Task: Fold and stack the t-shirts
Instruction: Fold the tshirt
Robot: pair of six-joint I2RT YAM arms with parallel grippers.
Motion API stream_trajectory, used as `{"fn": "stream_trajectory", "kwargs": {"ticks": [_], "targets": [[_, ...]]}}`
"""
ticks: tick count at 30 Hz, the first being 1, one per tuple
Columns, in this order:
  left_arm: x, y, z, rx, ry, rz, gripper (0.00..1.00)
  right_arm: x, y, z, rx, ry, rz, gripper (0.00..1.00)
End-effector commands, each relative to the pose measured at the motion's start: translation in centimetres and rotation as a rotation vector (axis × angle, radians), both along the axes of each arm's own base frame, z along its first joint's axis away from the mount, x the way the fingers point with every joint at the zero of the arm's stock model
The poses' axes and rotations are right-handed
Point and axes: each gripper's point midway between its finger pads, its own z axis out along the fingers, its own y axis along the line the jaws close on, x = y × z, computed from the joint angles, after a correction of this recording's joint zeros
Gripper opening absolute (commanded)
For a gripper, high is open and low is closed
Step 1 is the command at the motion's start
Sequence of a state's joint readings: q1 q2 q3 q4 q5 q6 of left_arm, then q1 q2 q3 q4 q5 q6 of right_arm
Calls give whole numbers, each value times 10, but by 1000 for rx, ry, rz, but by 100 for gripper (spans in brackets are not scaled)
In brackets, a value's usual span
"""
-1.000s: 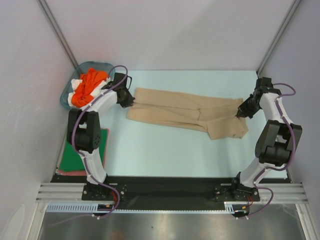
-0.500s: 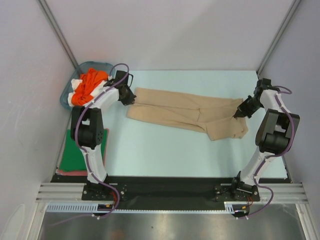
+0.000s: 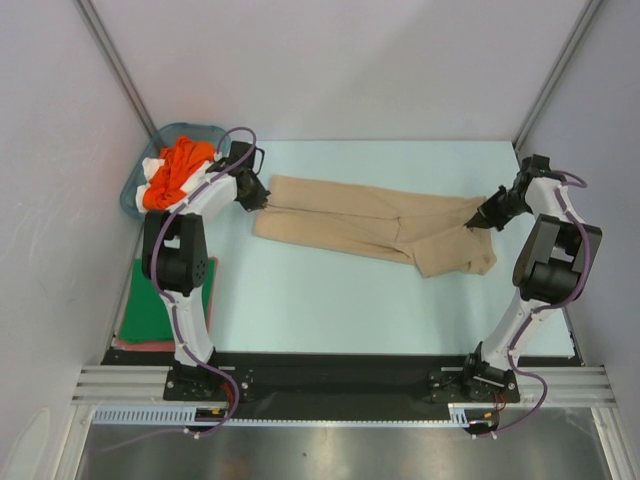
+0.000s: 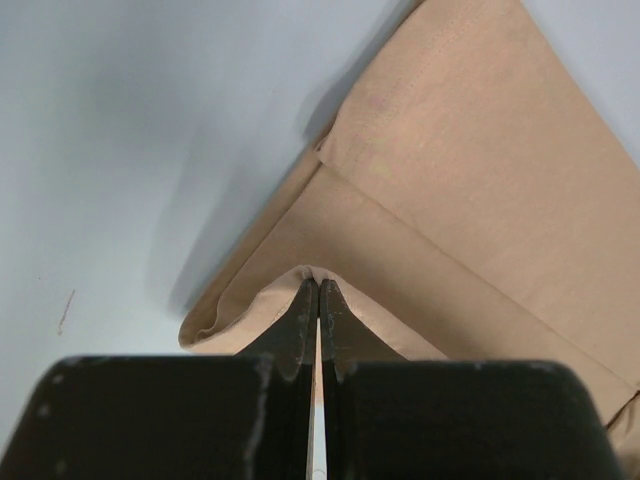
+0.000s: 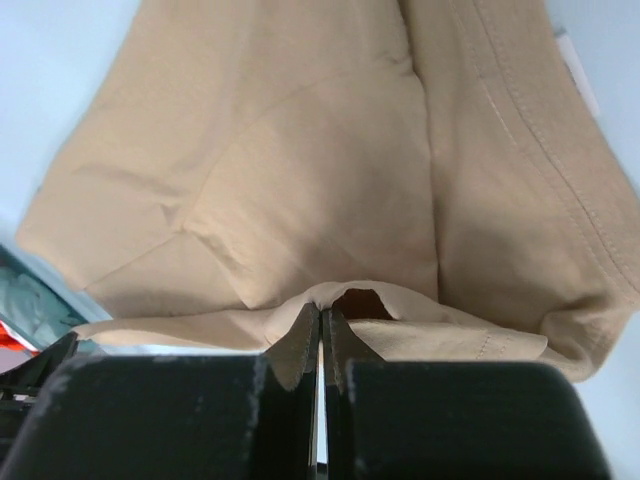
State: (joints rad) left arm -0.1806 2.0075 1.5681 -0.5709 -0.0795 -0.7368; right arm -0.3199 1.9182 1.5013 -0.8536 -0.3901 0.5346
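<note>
A tan-beige t-shirt (image 3: 370, 228) lies folded lengthwise across the table. My left gripper (image 3: 254, 200) is shut on its left edge; the left wrist view shows the cloth (image 4: 470, 180) pinched at the fingertips (image 4: 318, 290). My right gripper (image 3: 477, 224) is shut on its right end, with the cloth (image 5: 300, 170) bunched at the tips (image 5: 321, 312). An orange t-shirt (image 3: 175, 170) and a white one (image 3: 154, 166) lie in the basket. A dark green t-shirt (image 3: 155, 310) lies folded at the left on a reddish one (image 3: 135, 345).
The teal plastic basket (image 3: 200, 131) stands at the back left corner. Grey walls close in the table at the left, back and right. The black rail (image 3: 330, 375) with the arm bases runs along the near edge.
The right gripper has moved slightly to the left and back with the shirt's end, and the right arm has straightened. The left gripper has barely moved.
</note>
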Motion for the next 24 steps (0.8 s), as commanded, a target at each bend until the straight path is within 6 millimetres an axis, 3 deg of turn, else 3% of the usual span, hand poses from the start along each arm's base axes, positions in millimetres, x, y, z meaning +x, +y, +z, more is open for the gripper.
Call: {"fn": "stream_trajectory", "kwargs": {"ticks": [1, 12, 17, 24], "targets": [[14, 6, 13, -8, -41, 49, 0, 20, -1, 11, 19, -63, 22, 0], [18, 4, 11, -37, -46, 82, 0, 42, -12, 11, -2, -72, 35, 0], [17, 9, 12, -22, -49, 93, 1, 50, -6, 7, 22, -64, 49, 0], [13, 18, 21, -17, -73, 128, 0, 47, -3, 3, 31, -40, 71, 3]]}}
